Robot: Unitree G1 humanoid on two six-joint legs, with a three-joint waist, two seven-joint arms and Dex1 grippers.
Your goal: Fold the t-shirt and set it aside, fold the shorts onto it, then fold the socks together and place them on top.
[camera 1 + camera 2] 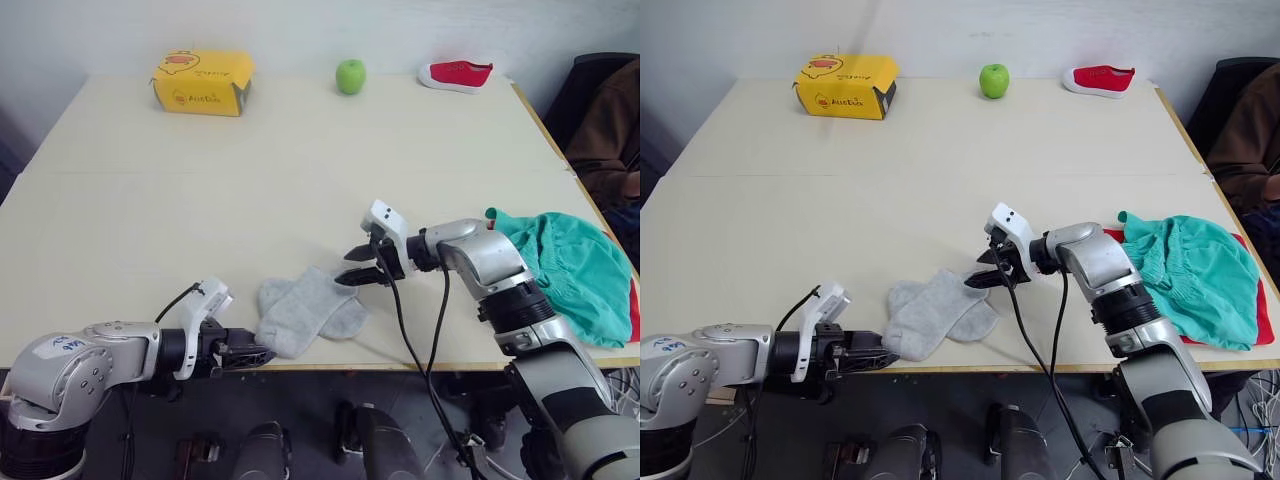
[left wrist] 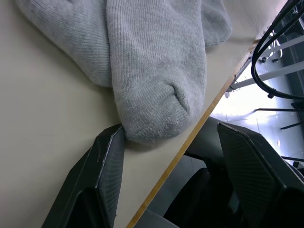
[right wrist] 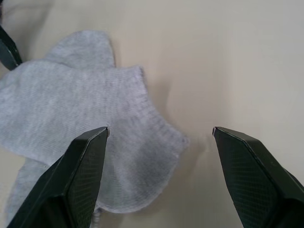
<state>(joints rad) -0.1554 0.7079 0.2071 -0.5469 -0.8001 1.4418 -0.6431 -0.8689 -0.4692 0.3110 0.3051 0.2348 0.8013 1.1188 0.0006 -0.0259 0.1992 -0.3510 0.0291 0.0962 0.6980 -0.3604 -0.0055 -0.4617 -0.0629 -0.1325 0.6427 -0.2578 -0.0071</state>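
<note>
You are on the last stage, as far as the scene lets you judge. Nearest you, at the front edge of the counter (image 1: 150, 200), the socks (image 1: 305, 312) lie overlapped, one across the other, not yet lifted anywhere.

Your left gripper (image 1: 262, 353) sits level with that front edge, jaws spread wide. In the left wrist view one of its fingers (image 2: 107, 161) touches the toe end of the upper sock, while the other hangs off beyond the counter's edge, so nothing is pinched.

Your right gripper (image 1: 352, 268) hovers just past the far end of the socks, jaws also spread wide and empty. Its wrist view shows the sock's rounded end lying between the two fingers, below them; whether either tip touches the fabric, you cannot tell.

To your right, the shorts (image 1: 1192, 277) rest in a bundle on top of the t-shirt (image 1: 1260, 300), of which a red strip shows beneath. That suggests the first two folds are done, though the shorts look loosely bunched.

What remains: join the socks and put them on that pile.

Along the far edge stand a yellow box (image 1: 203, 81), a green apple (image 1: 350, 76) and a red shoe (image 1: 456, 75), well apart from the work.
</note>
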